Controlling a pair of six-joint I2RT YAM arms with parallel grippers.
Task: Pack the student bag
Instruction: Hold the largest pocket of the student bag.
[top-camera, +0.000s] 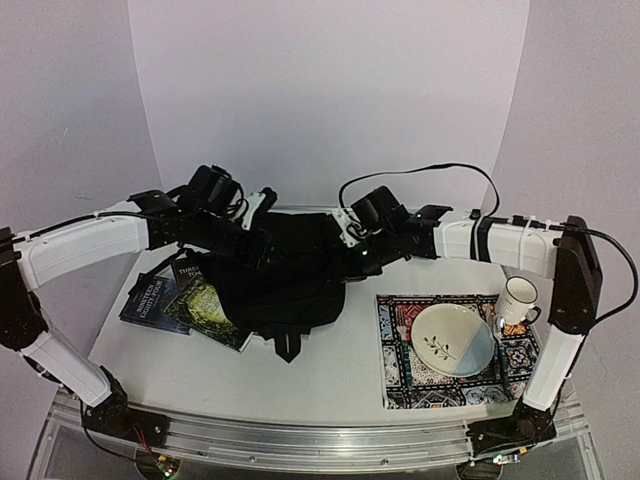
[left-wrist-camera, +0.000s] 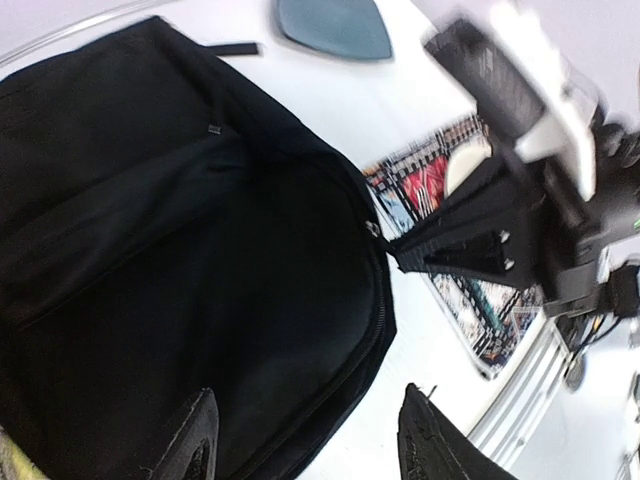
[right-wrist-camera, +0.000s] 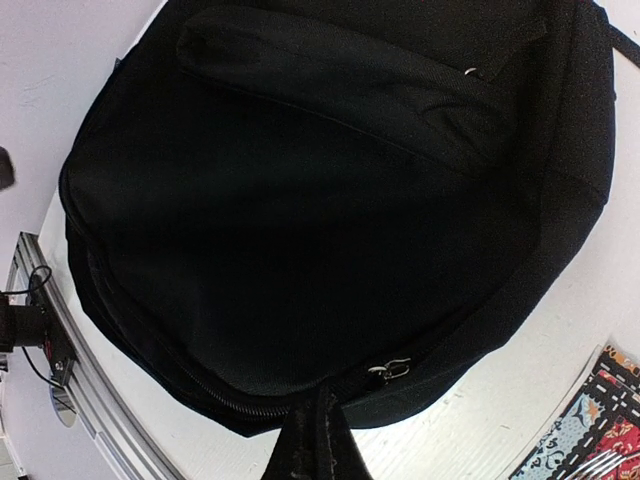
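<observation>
The student bag (top-camera: 295, 285), a large black backpack, lies in the middle of the table. It fills the left wrist view (left-wrist-camera: 180, 250) and the right wrist view (right-wrist-camera: 300, 200). My right gripper (right-wrist-camera: 320, 435) is shut on the bag's zipped edge, just beside the metal zip slider (right-wrist-camera: 390, 370). It also shows in the left wrist view (left-wrist-camera: 400, 248), pinching that edge. My left gripper (left-wrist-camera: 312, 440) is open and empty, hovering over the bag's near edge with one finger over the fabric and the other over bare table.
Two dark books (top-camera: 185, 300) lie left of the bag, partly under it. A patterned placemat (top-camera: 400, 385) at the right holds a plate (top-camera: 452, 338), a white mug (top-camera: 517, 300) and a fork (top-camera: 408, 372).
</observation>
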